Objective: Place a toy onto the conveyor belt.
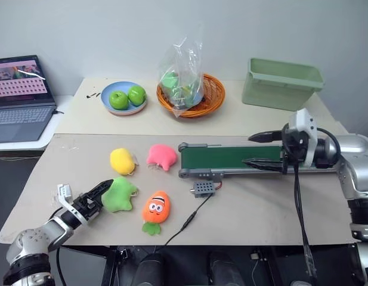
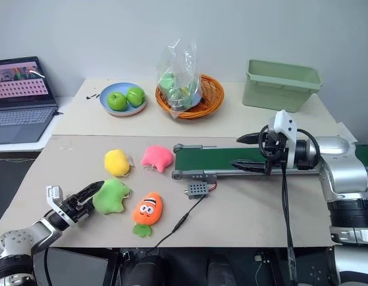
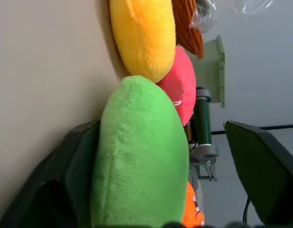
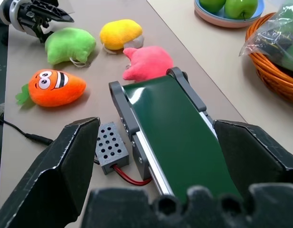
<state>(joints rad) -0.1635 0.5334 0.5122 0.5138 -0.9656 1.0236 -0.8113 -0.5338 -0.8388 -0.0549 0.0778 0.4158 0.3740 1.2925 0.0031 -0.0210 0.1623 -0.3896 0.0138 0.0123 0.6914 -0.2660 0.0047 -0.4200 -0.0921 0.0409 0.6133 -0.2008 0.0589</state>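
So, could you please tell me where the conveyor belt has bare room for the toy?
The conveyor belt is bare from its near roller end, beside the pink plush, up to the right claw hovering over its far part. The table left of it is crowded: yellow plush, green toy, orange plush.

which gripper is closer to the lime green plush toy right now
Left. The left gripper is around the lime-green plush toy; the right gripper hangs over the conveyor belt, far off.
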